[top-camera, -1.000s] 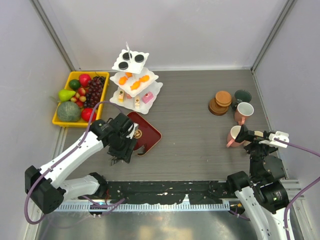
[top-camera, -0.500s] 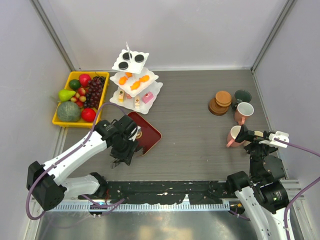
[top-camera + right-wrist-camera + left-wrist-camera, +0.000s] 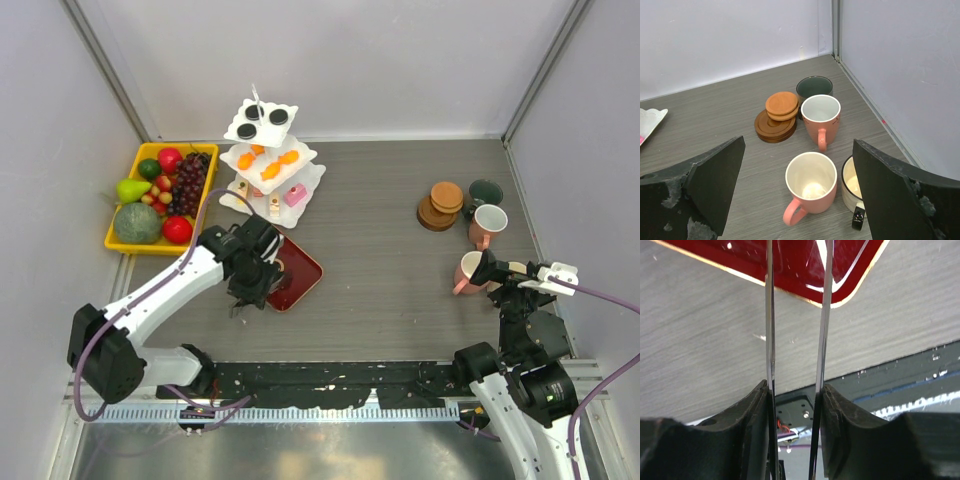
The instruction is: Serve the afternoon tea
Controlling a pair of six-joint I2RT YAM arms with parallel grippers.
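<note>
The white three-tier stand (image 3: 262, 180) at the back left carries black round pastries (image 3: 268, 118), orange ones (image 3: 270, 165) and pink and cream ones (image 3: 293, 194). My left gripper (image 3: 258, 282) hangs over the near-left edge of a red tray (image 3: 300, 268), shut on metal tongs (image 3: 826, 315) whose two blades reach onto the red tray (image 3: 800, 260). My right gripper (image 3: 797, 150) is open above a pink mug (image 3: 810, 187). A second pink mug (image 3: 821, 117), a dark green mug (image 3: 814, 87), a beige mug (image 3: 854, 186) and brown coasters (image 3: 777, 117) stand around it.
A yellow tray (image 3: 208, 155) of fruit sits at the far left beside the stand. Walls close in the table at the back and on both sides. The mugs (image 3: 488, 222) and coasters (image 3: 442, 203) cluster near the right wall.
My left gripper has moved away from me and to the right, onto the red tray's edge, and its jaws have squeezed the tongs narrower. The right arm has not moved.
</note>
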